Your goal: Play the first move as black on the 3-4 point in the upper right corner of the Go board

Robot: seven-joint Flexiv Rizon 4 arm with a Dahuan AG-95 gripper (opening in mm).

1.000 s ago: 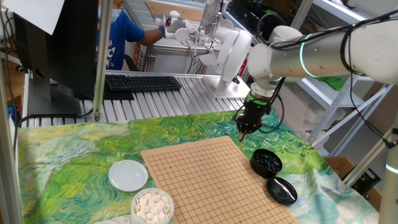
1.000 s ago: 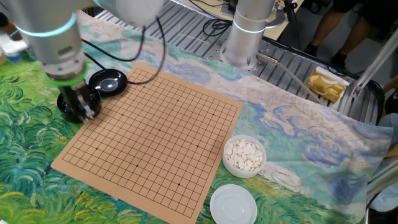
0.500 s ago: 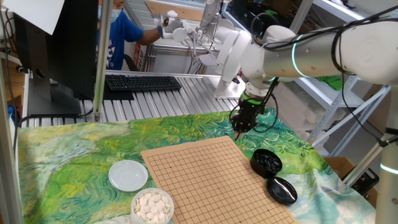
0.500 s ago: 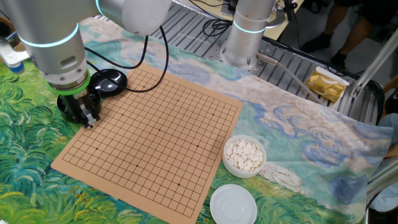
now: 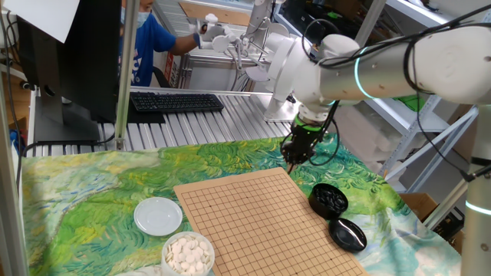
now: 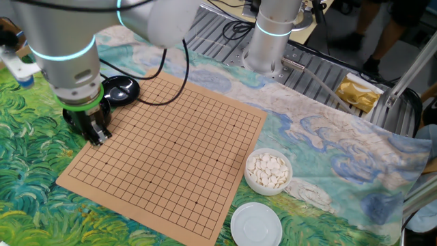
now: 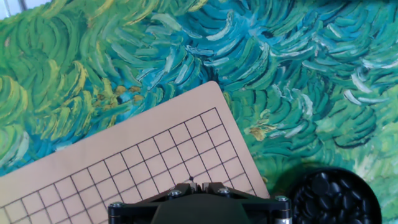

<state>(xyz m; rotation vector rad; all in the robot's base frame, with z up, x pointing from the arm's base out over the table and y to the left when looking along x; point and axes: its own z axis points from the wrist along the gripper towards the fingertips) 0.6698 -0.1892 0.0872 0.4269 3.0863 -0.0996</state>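
Taking the Go board [image 5: 265, 224] as our landmark in one fixed view, we see an empty white lid [image 5: 158, 215] and a bowl of white stones [image 5: 188, 254] off its left edge. Above its far right corner hangs the gripper [image 5: 292, 163], fingers clenched; whether they pinch the black stone we cannot tell. Right of the board sit the bowl of black stones [image 5: 328, 199] and its black lid [image 5: 347, 234].

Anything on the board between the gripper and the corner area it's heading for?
Nothing visible. The Go board carries no stones, and the grid near its corner is bare. The gripper hangs shut above that corner; the black stone bowl sits off the board.
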